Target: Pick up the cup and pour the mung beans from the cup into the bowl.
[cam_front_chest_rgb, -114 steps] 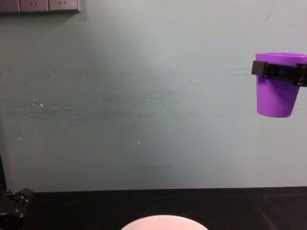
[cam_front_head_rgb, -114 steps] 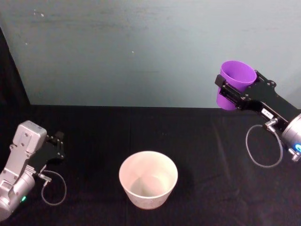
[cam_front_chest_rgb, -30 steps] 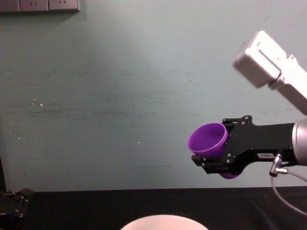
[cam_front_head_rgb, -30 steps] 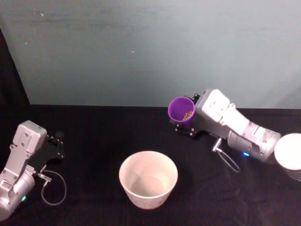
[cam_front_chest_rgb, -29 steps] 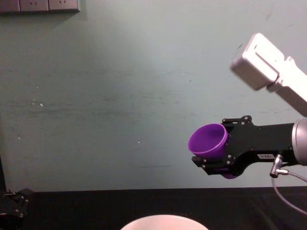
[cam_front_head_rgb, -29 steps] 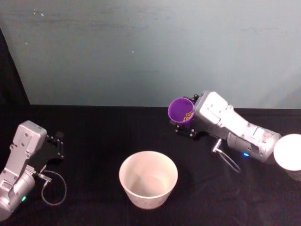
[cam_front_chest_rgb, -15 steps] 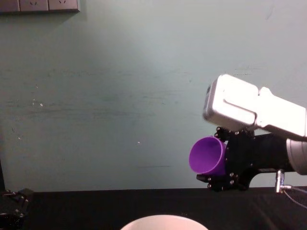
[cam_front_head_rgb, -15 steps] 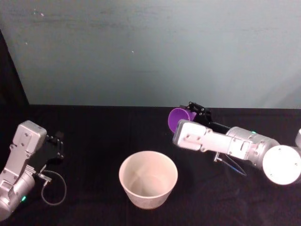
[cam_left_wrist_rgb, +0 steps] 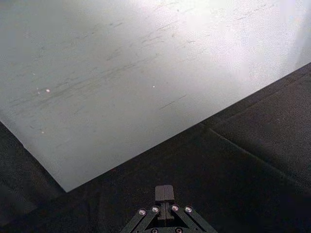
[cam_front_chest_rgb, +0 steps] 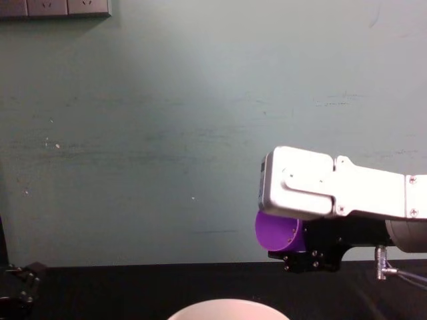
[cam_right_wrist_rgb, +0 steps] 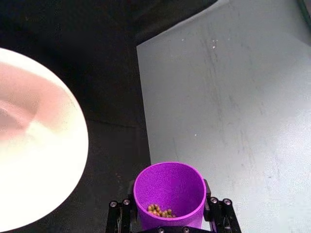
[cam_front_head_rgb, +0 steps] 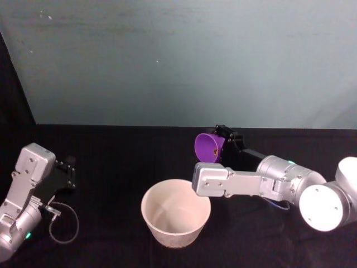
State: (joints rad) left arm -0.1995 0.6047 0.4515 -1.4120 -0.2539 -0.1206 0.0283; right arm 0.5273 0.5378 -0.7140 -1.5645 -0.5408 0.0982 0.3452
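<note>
My right gripper (cam_front_head_rgb: 216, 145) is shut on the purple cup (cam_front_head_rgb: 207, 147), which hangs tipped on its side above the table. Its mouth faces left, toward the space over the bowl (cam_front_head_rgb: 148, 207), just behind the bowl's far right rim. In the right wrist view the cup (cam_right_wrist_rgb: 169, 188) sits between the black fingers (cam_right_wrist_rgb: 217, 208) with a small heap of mung beans (cam_right_wrist_rgb: 160, 210) inside, and the pale bowl (cam_right_wrist_rgb: 73, 145) lies beside it. The chest view has the cup (cam_front_chest_rgb: 275, 233) under the white wrist housing, above the bowl's rim (cam_front_chest_rgb: 227, 305). My left gripper (cam_front_head_rgb: 67, 169) rests shut at the table's left.
A black cloth (cam_front_head_rgb: 111, 156) covers the table, and a pale teal wall (cam_front_head_rgb: 167, 61) stands behind it. A loop of cable (cam_front_head_rgb: 62, 223) lies beside the left arm. The left wrist view looks over the left gripper (cam_left_wrist_rgb: 164, 193) at cloth and wall.
The right wrist has rolled further, so the cup tips more onto its side. It has shifted slightly left and lower, toward the bowl. The left arm has not moved.
</note>
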